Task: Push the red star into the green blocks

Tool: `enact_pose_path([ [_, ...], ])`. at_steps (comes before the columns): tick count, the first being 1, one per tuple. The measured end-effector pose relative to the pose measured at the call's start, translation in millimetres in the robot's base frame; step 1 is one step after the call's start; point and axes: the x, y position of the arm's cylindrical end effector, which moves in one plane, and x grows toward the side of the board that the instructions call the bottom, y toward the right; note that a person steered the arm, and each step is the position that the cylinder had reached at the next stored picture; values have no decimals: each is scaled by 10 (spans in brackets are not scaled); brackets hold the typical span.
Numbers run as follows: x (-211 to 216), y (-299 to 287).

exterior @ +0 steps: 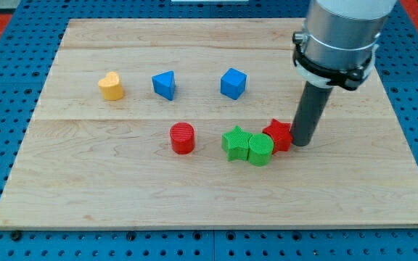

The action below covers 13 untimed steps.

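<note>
The red star [277,134] lies right of the board's middle, touching the green cylinder [260,149] on its lower left. The green star [235,141] sits against the cylinder's left side. My tip [301,143] rests on the board at the red star's right edge, touching it or nearly so. The dark rod rises from there to the grey arm body at the view's top right.
A red cylinder [182,138] stands left of the green star. A yellow heart [111,85], a blue block [165,85] and a blue cube [233,83] line up across the upper board. The wooden board [85,188] lies on a blue perforated table.
</note>
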Motion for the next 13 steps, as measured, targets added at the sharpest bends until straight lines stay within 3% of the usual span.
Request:
enact_pose_path([
  [1,-185,-50],
  [10,-410,-478],
  [11,-515,-752],
  [12,-476,-1012],
  [13,-156,-1014],
])
